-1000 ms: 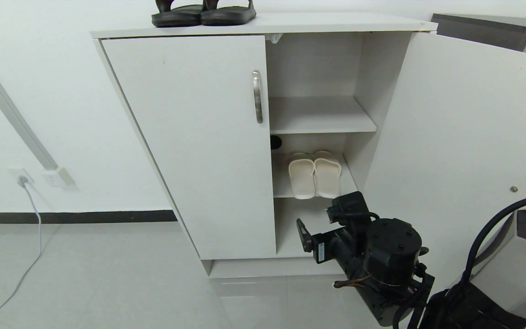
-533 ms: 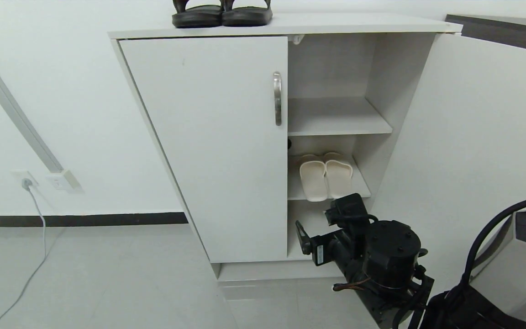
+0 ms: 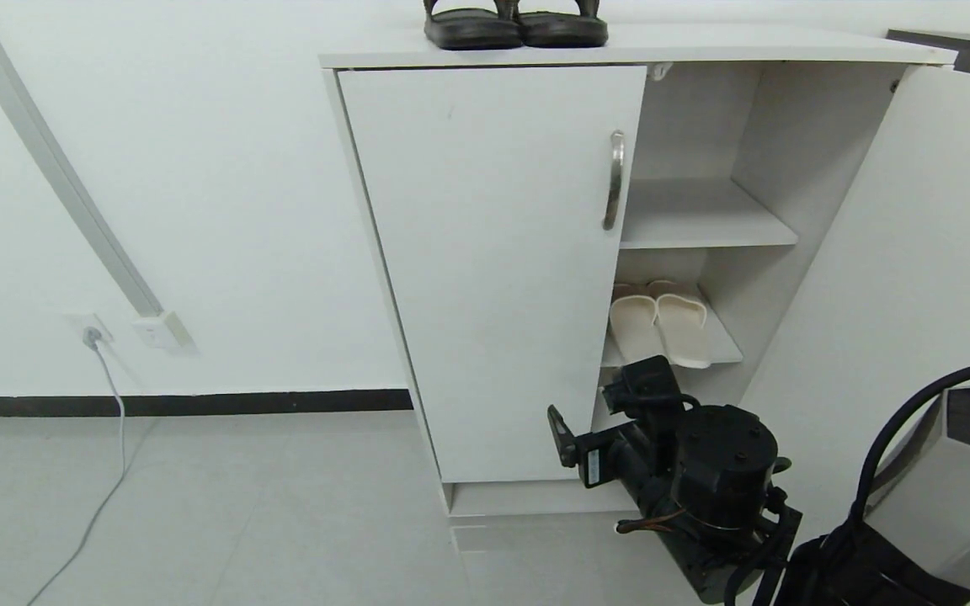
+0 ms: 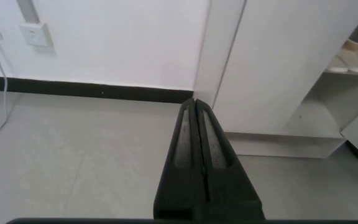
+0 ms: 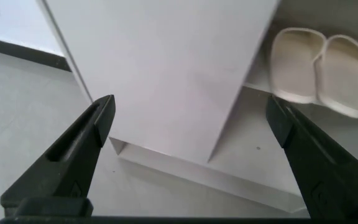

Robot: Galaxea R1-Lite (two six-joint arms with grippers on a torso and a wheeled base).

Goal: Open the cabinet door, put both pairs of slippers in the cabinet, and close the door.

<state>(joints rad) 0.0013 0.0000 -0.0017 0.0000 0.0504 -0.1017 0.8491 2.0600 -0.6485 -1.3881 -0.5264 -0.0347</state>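
Your right gripper (image 5: pixel 190 106) hangs low before the cabinet (image 3: pixel 746 44), jaws wide apart, holding nothing. Your left gripper (image 4: pixel 195 106) is over the floor (image 4: pixel 73 162), jaws pressed together, empty. The right door (image 3: pixel 914 252) stands open, the left door (image 3: pixel 493 269) shut. The white slippers (image 3: pixel 645 324) sit on the middle shelf (image 3: pixel 725 353). The black slippers (image 3: pixel 515 27) sit atop the cabinet.

1. From the head we look forward and down at the cabinet (image 3: pixel 493 252), a short way off.
2. Our left wrist looks along its claw (image 4: pixel 195 106) over the floor (image 4: pixel 73 162) to the cabinet's foot.
3. Our right wrist sits close to the cabinet; it shares the white slippers (image 5: pixel 300 62) with the head.
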